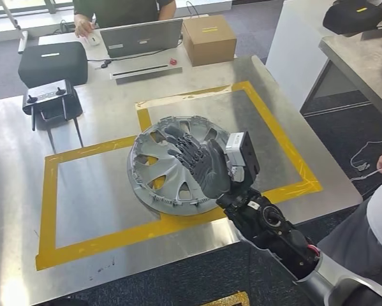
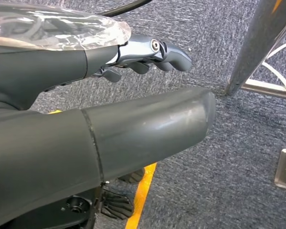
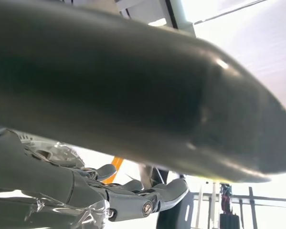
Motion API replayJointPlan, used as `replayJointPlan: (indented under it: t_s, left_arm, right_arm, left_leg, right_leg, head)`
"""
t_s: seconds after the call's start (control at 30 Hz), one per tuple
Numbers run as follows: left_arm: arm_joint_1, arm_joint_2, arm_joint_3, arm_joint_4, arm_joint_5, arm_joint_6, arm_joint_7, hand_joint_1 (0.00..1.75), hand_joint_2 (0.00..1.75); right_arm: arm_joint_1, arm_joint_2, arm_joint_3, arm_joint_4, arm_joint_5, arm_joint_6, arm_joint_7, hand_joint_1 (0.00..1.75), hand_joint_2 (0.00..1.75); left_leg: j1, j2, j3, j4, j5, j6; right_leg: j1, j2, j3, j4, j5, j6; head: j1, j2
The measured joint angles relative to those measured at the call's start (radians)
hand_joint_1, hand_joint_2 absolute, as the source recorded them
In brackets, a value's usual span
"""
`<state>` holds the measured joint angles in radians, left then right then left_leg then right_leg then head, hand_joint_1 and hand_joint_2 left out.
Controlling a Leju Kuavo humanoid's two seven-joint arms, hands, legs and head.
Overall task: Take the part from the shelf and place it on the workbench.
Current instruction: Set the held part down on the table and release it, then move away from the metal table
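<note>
Right hand [image 1: 205, 167] lies over the near-right side of the hubcap [image 1: 171, 167], fingers [image 1: 182, 150] spread across the spokes; can't tell if it's gripping or just resting, the head view hides the underside and the right wrist view is mostly blur. Hubcap is flat on the workbench [image 1: 107, 111], across the yellow tape [image 1: 49, 210] that divides the two marked boxes, near rim on the front strip. Looks like the placing step, part already down. Next move: loosen the fingers, lift straight up without dragging the cap. Left hand [image 2: 148, 52] hangs above carpet, fingers loosely curled, holding nothing.
</note>
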<state>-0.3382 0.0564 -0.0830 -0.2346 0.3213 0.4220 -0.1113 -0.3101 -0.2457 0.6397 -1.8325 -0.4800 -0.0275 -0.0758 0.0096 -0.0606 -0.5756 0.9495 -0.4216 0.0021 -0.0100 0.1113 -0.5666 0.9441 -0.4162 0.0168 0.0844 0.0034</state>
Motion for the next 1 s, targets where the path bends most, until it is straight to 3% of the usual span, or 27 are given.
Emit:
replayJointPlan:
  t_s: [0.23,0.33,0.37,0.4,0.47,0.53,0.57,0.6,0.7,0.77,0.87,0.93,1.0]
  left_arm:
    - [-0.003,0.000,-0.010,0.000,0.006,-0.008,0.008,0.00,0.00]
    - [-0.007,0.000,-0.019,-0.001,0.012,-0.009,0.010,0.00,0.00]
    - [-0.008,-0.001,-0.021,-0.001,0.014,-0.010,0.010,0.00,0.00]
    - [-0.009,-0.002,-0.022,-0.002,0.016,-0.010,0.011,0.00,0.00]
    - [-0.008,-0.002,-0.023,-0.002,0.019,-0.012,0.011,0.00,0.00]
    - [-0.006,-0.002,-0.023,-0.002,0.021,-0.012,0.013,0.00,0.00]
    - [-0.005,-0.001,-0.024,-0.002,0.021,-0.013,0.014,0.00,0.00]
    - [-0.004,-0.001,-0.025,-0.002,0.021,-0.014,0.015,0.00,0.00]
    - [-0.004,0.001,-0.032,-0.002,0.021,-0.018,0.015,0.00,0.00]
    - [-0.005,0.004,-0.035,-0.002,0.022,-0.018,0.015,0.00,0.00]
    - [-0.005,0.006,-0.042,-0.002,0.025,-0.018,0.015,0.00,0.00]
    - [-0.007,0.008,-0.044,-0.002,0.026,-0.018,0.018,0.00,0.00]
    - [-0.009,0.010,-0.046,-0.002,0.026,-0.019,0.020,0.00,0.00]
  right_arm:
    - [0.019,0.000,0.004,-0.031,-0.013,0.100,-0.032,0.00,0.00]
    - [0.025,0.000,0.009,-0.035,0.012,0.107,-0.033,0.00,0.00]
    - [0.027,0.000,0.009,-0.036,0.019,0.103,-0.030,0.00,0.00]
    - [0.027,0.000,0.009,-0.035,0.025,0.097,-0.027,0.00,0.00]
    - [0.030,0.000,0.009,-0.033,0.034,0.089,-0.022,0.00,0.00]
    - [0.034,0.000,0.010,-0.030,0.034,0.086,-0.020,0.00,0.00]
    - [0.036,0.000,0.010,-0.028,0.032,0.085,-0.020,0.00,0.00]
    - [0.037,0.000,0.010,-0.026,0.029,0.085,-0.020,0.00,0.00]
    - [0.037,0.000,0.008,-0.023,0.023,0.086,-0.021,0.00,0.00]
    - [0.037,0.001,0.007,-0.022,0.021,0.086,-0.022,0.00,0.00]
    - [0.039,0.001,0.005,-0.020,0.020,0.084,-0.020,0.00,0.00]
    - [0.037,0.001,0.003,-0.019,0.022,0.082,-0.019,0.00,0.00]
    - [0.036,0.001,0.003,-0.018,0.023,0.081,-0.017,0.00,0.00]
  left_leg:
    - [0.000,0.000,0.000,0.000,0.000,0.000]
    - [0.000,0.005,0.007,-0.010,0.003,0.013]
    - [0.002,0.011,0.016,-0.022,0.008,0.019]
    - [0.006,0.018,0.027,-0.037,0.014,0.024]
    - [0.008,0.034,0.041,-0.053,0.019,0.026]
    - [0.009,0.049,0.043,-0.053,0.016,0.023]
    - [0.011,0.054,0.044,-0.051,0.014,0.019]
    - [0.014,0.059,0.044,-0.048,0.011,0.014]
    - [0.024,0.065,0.042,-0.021,-0.006,-0.012]
    - [0.022,0.067,0.034,-0.003,-0.012,-0.030]
    - [0.025,0.068,0.027,0.004,-0.014,-0.046]
    - [0.027,0.067,0.000,0.065,-0.063,-0.050]
    - [0.025,0.067,-0.059,0.204,-0.144,-0.049]
  right_leg:
    - [0.000,0.000,0.000,0.000,0.000,0.000]
    - [-0.004,0.006,0.004,-0.012,0.004,0.009]
    - [-0.003,-0.005,0.003,-0.009,0.001,0.013]
    - [0.001,-0.025,-0.006,0.013,-0.014,0.016]
    - [0.003,-0.078,-0.058,0.125,-0.073,0.019]
    - [-0.006,-0.099,-0.122,0.257,-0.124,0.025]
    - [-0.012,-0.102,-0.134,0.281,-0.124,0.030]
    - [-0.018,-0.105,-0.125,0.263,-0.104,0.036]
    - [-0.032,-0.111,-0.025,0.071,-0.017,0.053]
    - [-0.031,-0.107,0.002,0.022,-0.009,0.045]
    - [-0.026,-0.101,-0.008,0.034,-0.005,0.021]
    - [-0.024,-0.101,-0.016,0.032,0.003,0.006]
    - [-0.017,-0.100,-0.031,0.032,0.012,-0.009]
  head:
    - [0.000,0.000]
    - [-0.001,0.000]
    - [-0.001,0.000]
    - [0.002,0.000]
    - [0.008,0.000]
    - [0.011,0.000]
    - [0.010,0.000]
    - [0.010,0.000]
    - [0.016,0.000]
    - [0.016,0.000]
    - [0.005,0.000]
    - [-0.003,0.000]
    - [-0.011,0.000]
